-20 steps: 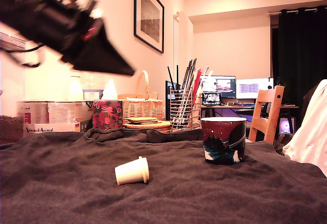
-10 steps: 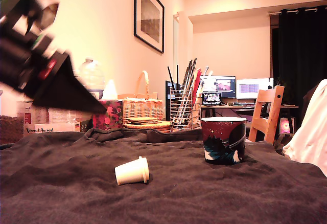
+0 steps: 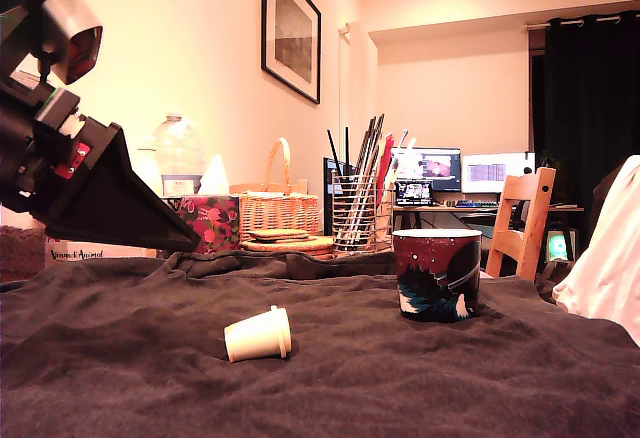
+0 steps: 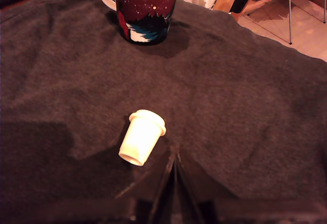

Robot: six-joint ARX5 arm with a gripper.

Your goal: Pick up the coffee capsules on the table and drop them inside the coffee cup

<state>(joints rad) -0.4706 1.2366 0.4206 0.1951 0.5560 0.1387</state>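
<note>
One capsule left on the counter, my fingers empty and pressed together.

Cream-white capsule [image 4: 142,143] lay on its side on the grey-brown counter [image 3: 450,378], well apart from the maroon coffee cup [image 3: 436,273], toward the exterior view's left of it. My fingers [image 4: 173,169] hung above the cloth farther out from the cup than the capsule, tips meeting in a narrow point, nothing between them. The brown capsule wasn't visible anywhere; cup's inside hidden, so I judged it possibly already dropped in, couldn't confirm. Left to do: grab the white one, carry it to the cup, release.
</note>
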